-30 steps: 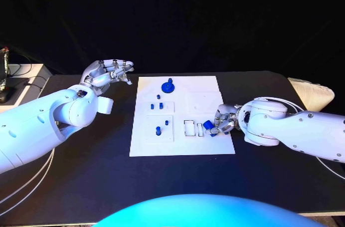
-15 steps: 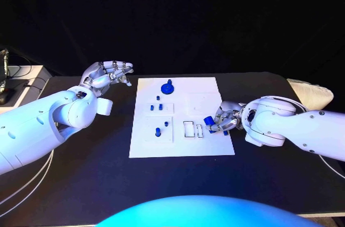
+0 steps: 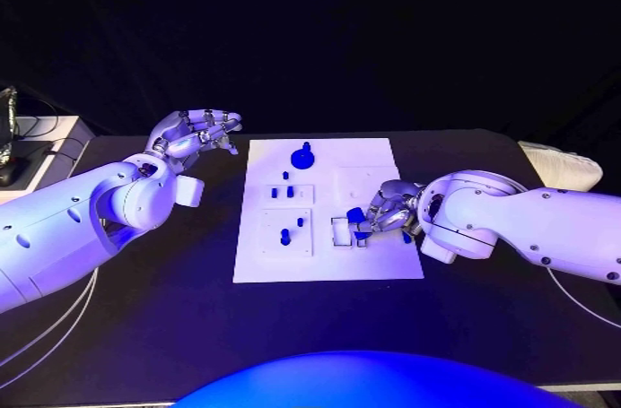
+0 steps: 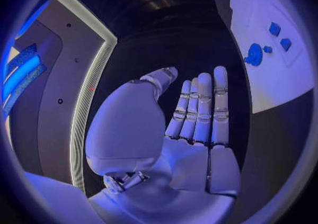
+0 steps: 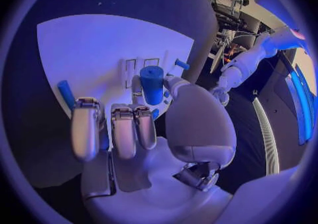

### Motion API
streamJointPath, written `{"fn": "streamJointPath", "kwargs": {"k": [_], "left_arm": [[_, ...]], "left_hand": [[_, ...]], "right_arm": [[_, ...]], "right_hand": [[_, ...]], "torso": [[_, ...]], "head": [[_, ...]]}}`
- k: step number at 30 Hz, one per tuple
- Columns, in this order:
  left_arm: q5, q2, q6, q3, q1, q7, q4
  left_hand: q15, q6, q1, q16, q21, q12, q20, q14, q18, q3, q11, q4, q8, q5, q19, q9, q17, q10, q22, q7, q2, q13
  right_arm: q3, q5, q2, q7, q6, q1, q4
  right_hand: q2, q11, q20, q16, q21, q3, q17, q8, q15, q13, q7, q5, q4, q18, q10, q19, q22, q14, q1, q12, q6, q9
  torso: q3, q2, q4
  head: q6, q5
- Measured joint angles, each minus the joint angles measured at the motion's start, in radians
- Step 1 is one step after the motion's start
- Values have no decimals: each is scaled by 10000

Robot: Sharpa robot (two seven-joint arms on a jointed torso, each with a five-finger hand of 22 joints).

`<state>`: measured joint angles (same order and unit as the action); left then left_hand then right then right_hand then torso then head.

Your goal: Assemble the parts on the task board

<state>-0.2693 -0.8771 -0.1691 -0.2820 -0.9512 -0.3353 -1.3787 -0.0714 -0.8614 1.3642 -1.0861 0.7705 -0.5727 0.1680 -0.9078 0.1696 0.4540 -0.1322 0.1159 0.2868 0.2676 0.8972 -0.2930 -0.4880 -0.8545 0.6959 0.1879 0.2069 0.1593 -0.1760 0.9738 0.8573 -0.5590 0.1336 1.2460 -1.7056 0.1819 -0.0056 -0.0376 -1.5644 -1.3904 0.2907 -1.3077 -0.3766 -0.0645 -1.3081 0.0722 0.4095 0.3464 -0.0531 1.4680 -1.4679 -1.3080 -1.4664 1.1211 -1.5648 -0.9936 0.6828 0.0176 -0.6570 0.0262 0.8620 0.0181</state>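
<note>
Task board: the white task board (image 3: 324, 256) lay in the middle of the black table (image 3: 155, 318), its long side running near to far.
Right hand: the right hand (image 3: 384, 212) hovered over the board's right near quarter, fingers (image 5: 124, 131) curled, clamped on a small blue part (image 3: 356, 216).
Held part: a short blue cylinder (image 5: 151, 84) in the right wrist view, pinched between thumb and fingers, its flat end face exposed, its long axis roughly along the fingers. How upright it stood to the board could not be told.
Key relation: the held part sat just above and beside the pair of narrow rectangular slots (image 3: 340, 232) at the board's near right; the slots lay on the near-left side of the fingers, close by. Judged the likely seat for this part, though which slot could not be told.
Nearer hand: the right hand, well nearer to the slots than the left.
Left hand: the left hand (image 3: 194, 132) was raised off the far left corner of the board, well apart from it; fingers (image 4: 199, 110) straight and side by side, holding nothing.
Other parts: a round blue part (image 3: 301, 157) stood at the far middle of the board; small blue pegs (image 3: 284, 237) stood in the left panels.
Judgement: insertion not yet made; alignment over the slot looked the critical point.
</note>
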Motion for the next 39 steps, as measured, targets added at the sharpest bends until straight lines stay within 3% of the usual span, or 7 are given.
{"fn": "streamJointPath", "kwargs": {"k": [6, 9, 18, 27, 39], "left_arm": [[1, -7, 27, 0, 0, 6, -8], [1, -8, 40, 0, 0, 7, -12], [4, -17, 78, 0, 0, 10, -28], [8, -43, 116, 0, 0, 16, -47], [11, -73, 141, 0, 0, 26, -68]], "left_hand": [[0, 0, 0, 0, 0, 0, 0, 0, 0, 0, 0, 0, 0, 0, 0, 0, -9, 0, -16, 0, 0, -17], [0, 0, 0, 0, 1, 0, 0, 0, 1, 0, 0, 0, 0, 0, 0, -1, -8, 0, -16, 0, 0, -17], [0, 0, 0, 0, 1, 0, -36, 0, 0, 0, 0, 0, 0, 0, 35, 9, -8, 0, -16, 0, 0, -16], [0, 0, 0, 0, 1, 0, -36, 0, 1, 0, 0, 0, 0, 0, 35, 9, -7, 0, -28, 0, 0, -28], [0, 0, 0, 0, -35, 0, -36, 0, 0, 0, 0, 0, 0, 0, 35, 8, -16, 0, -30, 0, 0, -30]], "right_arm": [[-18, -136, -388, -14, 5, -122, 220], [-20, -114, -506, -22, 40, -153, 299], [-21, 218, -805, -52, 198, -185, 626], [-21, 645, -958, -76, 213, -255, 782], [-22, 1002, -948, -105, -80, -273, 842]], "right_hand": [[90, 1, 0, 0, 0, 260, 0, 16, 0, 0, -1, -404, -239, -1, 0, 0, 1, 0, -252, 43, -30, 64], [92, 0, -1, 0, 0, 545, 1, 28, 0, 1, -10, -576, -524, 0, 0, 0, 1, 0, -358, 43, -39, 64], [186, 1, -1, 0, 41, 588, 1, 38, 0, 2, -27, -850, -568, -1, 0, 1, 2, 0, -582, 77, -58, 134], [182, 0, -1, 0, 142, 179, 1, 34, -1, 3, -96, -1413, -551, -1, 0, 0, 4, 0, -763, 162, -126, 182], [182, 0, -1, 0, 157, 128, 2, 34, -1, 5, -105, -1453, -580, -1, -1, 1, 5, 0, -762, 163, -135, 178]], "torso": [[-7, -3, 1], [-9, -4, 1], [-8, -3, -4], [-10, -3, -2], [-9, 6, -10]], "head": [[32, -32], [35, -39], [46, -73], [87, -110], [106, -154]]}}
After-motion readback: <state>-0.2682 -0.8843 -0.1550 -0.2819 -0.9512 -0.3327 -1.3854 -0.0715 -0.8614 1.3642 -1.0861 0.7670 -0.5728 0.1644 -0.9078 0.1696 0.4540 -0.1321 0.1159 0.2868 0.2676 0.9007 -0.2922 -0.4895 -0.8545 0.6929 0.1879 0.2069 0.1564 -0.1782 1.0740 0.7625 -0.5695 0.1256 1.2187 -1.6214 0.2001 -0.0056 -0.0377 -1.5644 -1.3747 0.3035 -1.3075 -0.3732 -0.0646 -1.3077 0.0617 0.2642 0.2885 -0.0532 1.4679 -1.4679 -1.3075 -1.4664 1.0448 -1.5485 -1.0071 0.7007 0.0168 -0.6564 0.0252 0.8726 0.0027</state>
